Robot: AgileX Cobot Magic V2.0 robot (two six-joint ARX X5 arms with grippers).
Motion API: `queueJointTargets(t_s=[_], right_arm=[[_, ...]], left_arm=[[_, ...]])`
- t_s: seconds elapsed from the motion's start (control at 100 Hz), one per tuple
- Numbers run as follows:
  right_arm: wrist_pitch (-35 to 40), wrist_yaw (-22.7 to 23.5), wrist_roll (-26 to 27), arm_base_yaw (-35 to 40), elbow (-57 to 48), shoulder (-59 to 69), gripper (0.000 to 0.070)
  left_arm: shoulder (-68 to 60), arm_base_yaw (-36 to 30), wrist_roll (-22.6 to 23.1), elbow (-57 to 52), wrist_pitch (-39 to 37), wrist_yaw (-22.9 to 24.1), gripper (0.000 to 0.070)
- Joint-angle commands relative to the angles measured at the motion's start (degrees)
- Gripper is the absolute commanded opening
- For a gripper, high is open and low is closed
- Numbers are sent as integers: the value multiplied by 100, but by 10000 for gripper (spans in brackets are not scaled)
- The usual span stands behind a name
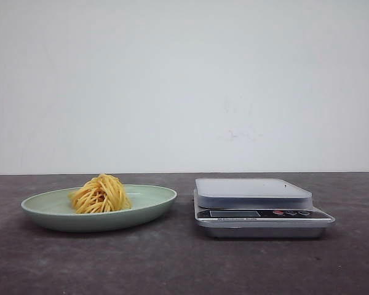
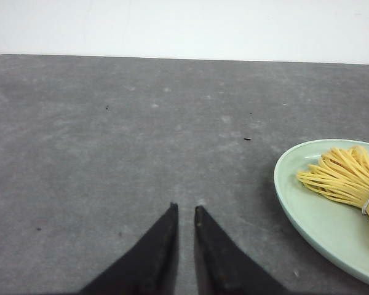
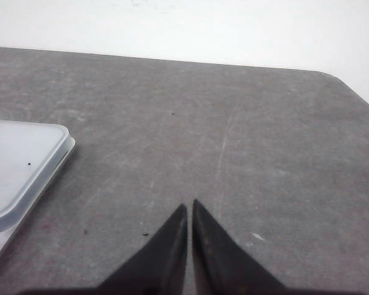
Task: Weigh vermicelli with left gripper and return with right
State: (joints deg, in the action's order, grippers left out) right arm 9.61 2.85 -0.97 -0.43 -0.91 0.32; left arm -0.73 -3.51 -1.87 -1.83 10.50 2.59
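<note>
A tied bundle of yellow vermicelli (image 1: 101, 194) lies on a pale green plate (image 1: 149, 208) at the left of the table; the same vermicelli (image 2: 349, 180) and plate (image 2: 307, 215) show in the left wrist view. A silver kitchen scale (image 1: 258, 206) with nothing on its tray stands to the right of the plate, and its tray corner (image 3: 21, 166) shows in the right wrist view. My left gripper (image 2: 186, 208) hangs over bare table beside the plate, shut, a thin slit between its tips, holding nothing. My right gripper (image 3: 189, 204) is shut over bare table beside the scale. Neither gripper shows in the front view.
The dark grey tabletop (image 1: 184, 264) runs to a white wall behind. Its far right corner (image 3: 332, 77) is rounded.
</note>
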Motion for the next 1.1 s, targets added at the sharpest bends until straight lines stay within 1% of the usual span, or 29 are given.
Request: queueJointTargets(t_s=[0.0, 0.49, 0.67, 0.74, 0.8, 0.9, 0.96, 1.09], right_arm=[[-77, -2, 98, 2, 17, -9, 6], [-63, 31, 109, 2, 17, -9, 6], [-48, 37, 673, 2, 17, -9, 6], [-46, 79, 881, 2, 17, -9, 6], [-48, 175, 1019, 2, 17, -9, 6], [-66, 319, 1252, 2, 17, -9, 6], [-59, 361, 1412, 2, -4, -9, 6], [-39, 470, 1668, 4, -258, -7, 5]], left_arm=[[0, 2, 79, 103, 26, -20, 12], [0, 2, 79, 103, 26, -20, 12], [0, 2, 39, 103, 26, -26, 12], [0, 2, -127, 103, 22, -28, 12], [0, 2, -166, 103, 20, -28, 11], [0, 2, -247, 103, -127, -28, 11], [0, 2, -389, 96, -229, -26, 11], [0, -2, -1023, -153, -234, -28, 11]])
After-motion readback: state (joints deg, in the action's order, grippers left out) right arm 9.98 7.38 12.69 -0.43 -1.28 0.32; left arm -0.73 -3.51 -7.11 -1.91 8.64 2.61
